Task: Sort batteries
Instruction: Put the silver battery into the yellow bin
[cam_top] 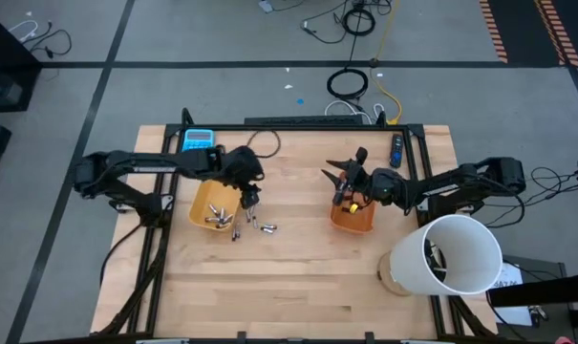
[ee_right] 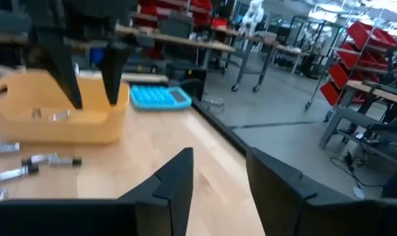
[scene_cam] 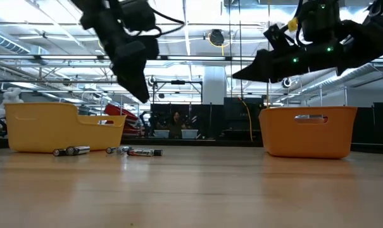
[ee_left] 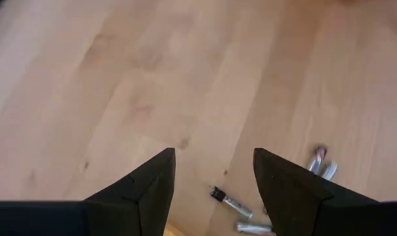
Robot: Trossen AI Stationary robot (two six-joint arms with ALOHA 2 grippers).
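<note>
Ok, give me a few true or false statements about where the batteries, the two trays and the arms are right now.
1. Loose batteries lie on the table beside the yellow tray. True.
2. The left gripper is clamped on a battery. False: its jaws stand open and empty above the table.
3. The right gripper is over the orange tray. True.
4. The blue calculator sits inside the orange tray. False: it lies on the table at the far edge, behind the yellow tray.
</note>
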